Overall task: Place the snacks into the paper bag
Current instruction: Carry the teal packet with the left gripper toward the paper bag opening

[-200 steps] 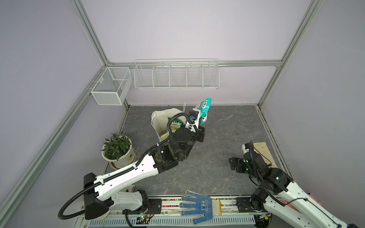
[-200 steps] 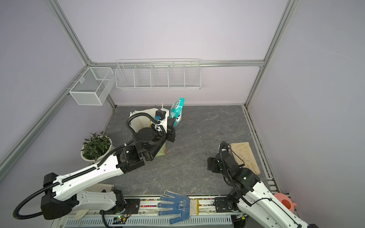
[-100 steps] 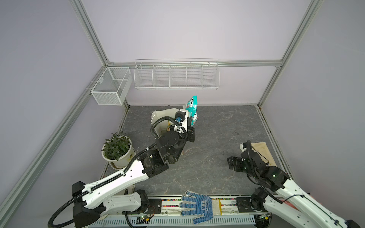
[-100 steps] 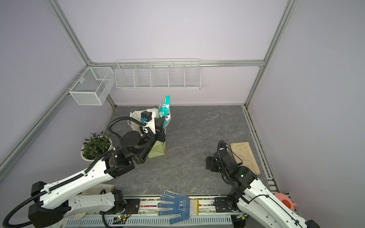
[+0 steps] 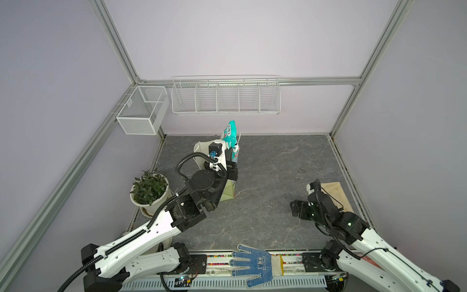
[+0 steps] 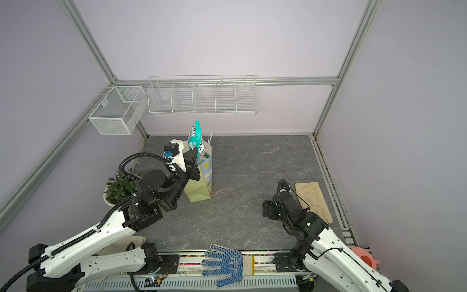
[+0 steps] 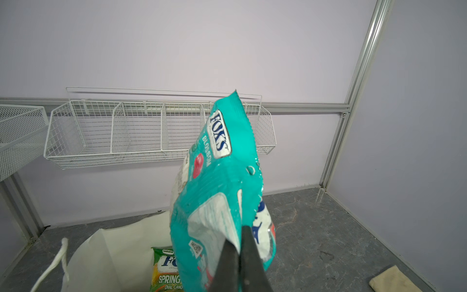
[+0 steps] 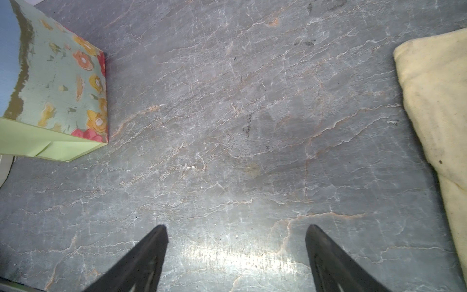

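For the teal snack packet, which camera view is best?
The left wrist view: the teal packet stands large in it, label readable. Both top views show the packet small, above the paper bag. The right wrist view misses it.

Legible print, left wrist view.
Teal packet (image 7: 219,177): "FOX'S" in a white-edged badge, "BLOSSOM" beside it. Green packet (image 7: 164,278): "SPRING" and "OVAL CAND", cut off. Glove (image 5: 254,263) mark: too blurred to read.
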Available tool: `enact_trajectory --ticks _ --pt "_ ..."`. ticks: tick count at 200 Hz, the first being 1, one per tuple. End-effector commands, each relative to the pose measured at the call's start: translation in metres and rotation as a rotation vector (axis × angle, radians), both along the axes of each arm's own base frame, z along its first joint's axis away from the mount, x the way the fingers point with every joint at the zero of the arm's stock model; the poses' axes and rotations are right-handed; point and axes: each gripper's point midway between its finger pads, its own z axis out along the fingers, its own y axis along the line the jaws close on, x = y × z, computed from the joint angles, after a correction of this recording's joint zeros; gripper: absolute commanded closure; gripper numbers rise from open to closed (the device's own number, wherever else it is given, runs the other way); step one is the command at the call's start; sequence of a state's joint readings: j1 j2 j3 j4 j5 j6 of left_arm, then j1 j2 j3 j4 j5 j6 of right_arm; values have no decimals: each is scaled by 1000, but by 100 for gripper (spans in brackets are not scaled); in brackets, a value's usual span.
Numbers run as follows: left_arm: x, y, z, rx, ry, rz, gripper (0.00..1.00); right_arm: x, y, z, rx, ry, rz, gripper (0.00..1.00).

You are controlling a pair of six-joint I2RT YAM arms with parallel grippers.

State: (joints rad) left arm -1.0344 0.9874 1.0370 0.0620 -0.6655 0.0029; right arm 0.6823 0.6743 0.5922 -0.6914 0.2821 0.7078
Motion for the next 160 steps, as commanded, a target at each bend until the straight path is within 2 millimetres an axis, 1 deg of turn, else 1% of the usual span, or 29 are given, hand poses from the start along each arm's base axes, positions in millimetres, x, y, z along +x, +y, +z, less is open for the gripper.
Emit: enact_trajectory --ticks 1,38,105,160 --pt "0 13 8 -43 -22 21 100 1 3 -3 22 10 -10 11" --pt "5 28 3 -69 -8 32 100 2 4 -5 20 17 -7 11" --pt "21 52 -11 -134 40 43 100 2 5 -6 19 21 -6 11" --pt "33 65 -23 -173 76 42 100 3 6 -8 20 26 -8 11"
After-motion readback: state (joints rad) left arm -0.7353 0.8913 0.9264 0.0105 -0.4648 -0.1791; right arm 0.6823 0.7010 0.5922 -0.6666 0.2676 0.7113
